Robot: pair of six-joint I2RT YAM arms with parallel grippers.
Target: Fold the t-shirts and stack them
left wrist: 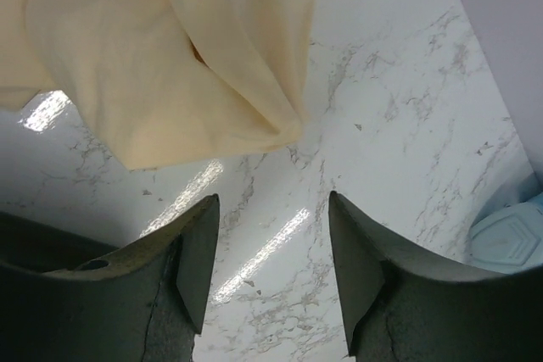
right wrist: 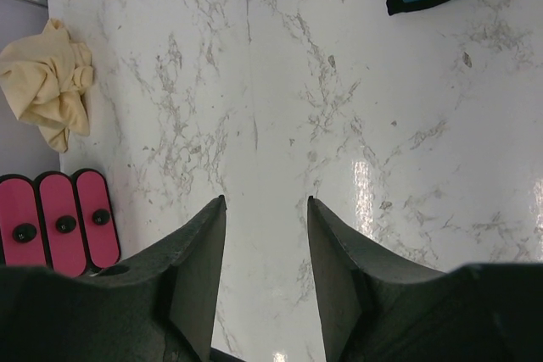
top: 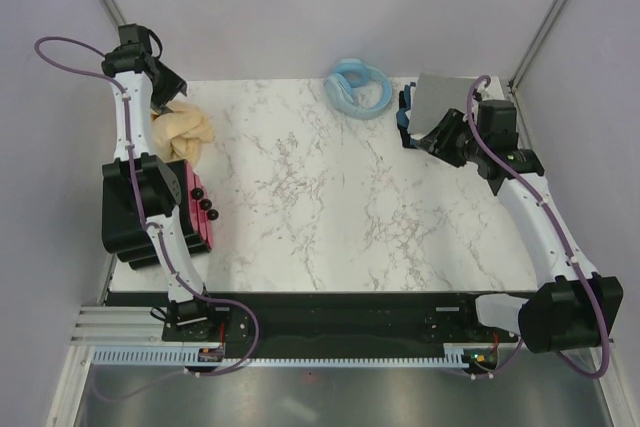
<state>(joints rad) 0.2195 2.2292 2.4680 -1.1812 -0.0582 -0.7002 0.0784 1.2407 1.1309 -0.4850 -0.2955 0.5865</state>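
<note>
Hovering open left gripper (left wrist: 271,203) just short of crumpled cream t-shirt (left wrist: 170,65); right gripper (right wrist: 265,203) open, empty.

Left wrist view crops the cream t-shirt (left wrist: 170,57) at 11 o'clock and the light blue ring (left wrist: 509,239) at 4. Up top, the right arm (top: 495,127) covers part of the folded stack (top: 440,95) at 2 o'clock.

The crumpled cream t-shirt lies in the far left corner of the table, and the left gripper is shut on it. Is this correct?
Not quite. The cream t-shirt does lie crumpled in the far left corner of the table, but the left gripper is open and holds nothing. The left wrist view shows bare marble between its jaws, with the cloth beyond them.
</note>
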